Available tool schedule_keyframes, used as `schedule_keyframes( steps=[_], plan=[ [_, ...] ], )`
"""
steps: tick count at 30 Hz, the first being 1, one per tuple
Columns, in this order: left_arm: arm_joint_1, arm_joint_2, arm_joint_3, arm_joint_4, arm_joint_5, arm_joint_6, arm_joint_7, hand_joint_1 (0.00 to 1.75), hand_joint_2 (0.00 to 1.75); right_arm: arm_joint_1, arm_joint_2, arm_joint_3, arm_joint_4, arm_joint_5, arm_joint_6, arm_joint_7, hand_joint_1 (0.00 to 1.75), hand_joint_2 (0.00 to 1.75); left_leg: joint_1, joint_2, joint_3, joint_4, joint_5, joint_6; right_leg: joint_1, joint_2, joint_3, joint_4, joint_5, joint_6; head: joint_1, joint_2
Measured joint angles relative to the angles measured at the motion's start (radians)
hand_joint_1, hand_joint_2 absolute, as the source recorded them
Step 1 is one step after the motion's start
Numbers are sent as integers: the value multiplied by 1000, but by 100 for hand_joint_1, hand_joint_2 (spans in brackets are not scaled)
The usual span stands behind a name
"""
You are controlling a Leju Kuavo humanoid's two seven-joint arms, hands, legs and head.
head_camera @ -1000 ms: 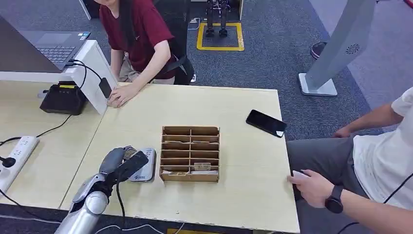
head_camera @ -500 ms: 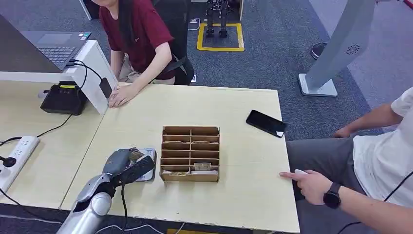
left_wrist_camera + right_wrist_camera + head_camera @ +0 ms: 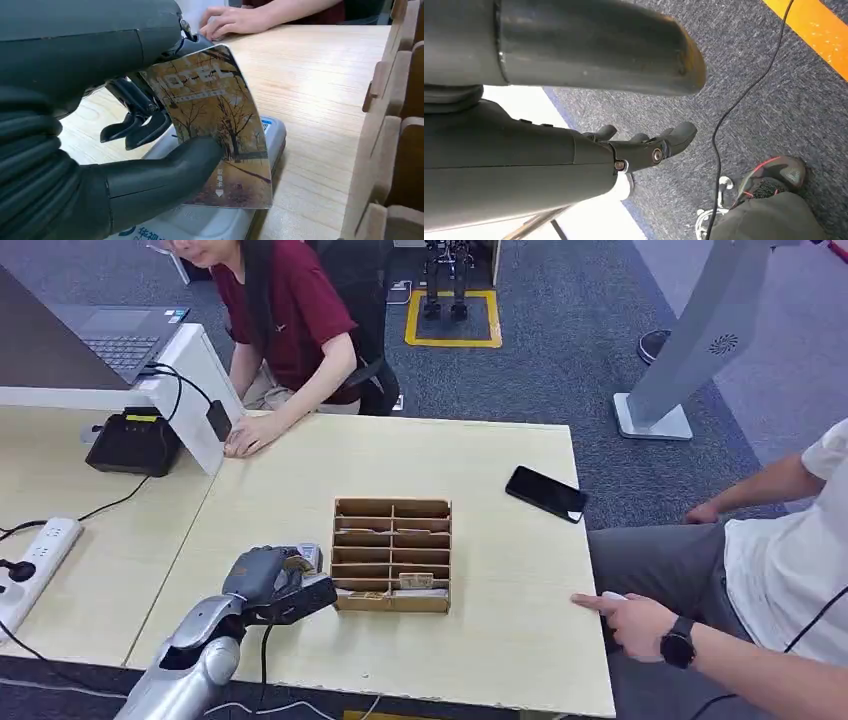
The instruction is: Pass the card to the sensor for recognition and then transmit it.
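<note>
My left hand (image 3: 268,582) sits near the table's front edge, just left of the wooden slotted box (image 3: 391,554). It pinches a card (image 3: 220,125) printed with autumn trees between thumb and fingers. The card is held tilted, its lower edge down on the white and blue sensor pad (image 3: 210,222), which lies on the table under the hand. In the head view the sensor (image 3: 312,557) is mostly hidden by the hand. My right hand (image 3: 644,145) hangs over the carpet with fingers loosely apart and nothing in them.
A black phone (image 3: 545,492) lies at the table's right side. A seated person's hand (image 3: 635,620) rests at the right edge. Another person's hand (image 3: 243,437) rests at the far left corner by a white stand (image 3: 190,390). A power strip (image 3: 30,565) lies left.
My left hand has moved right toward the wooden box and lowered, bringing the card down over the sensor. The seated person's hand at the right shifted slightly.
</note>
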Motion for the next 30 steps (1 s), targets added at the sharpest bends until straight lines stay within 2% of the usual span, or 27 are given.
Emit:
schedule_keyframes(
  steps=[18, 30],
  plan=[
    [-6, 7, -10, 8, -3, 0, 0, 175, 175, -1, 0, 0, -1, 0, 0, 0, 0, 0, 0, 0, 1, 0, 0, 0, 0, -1, 1, 0, 0, 0, 0, 0],
    [-12, 7, -35, 28, -89, 38, 14, 175, 175, -1, 0, 0, -1, 10, 0, 0, 0, 0, 0, 0, 3, 0, 0, 0, 0, -1, 3, 0, 0, 0, 0, 0]
  ],
)
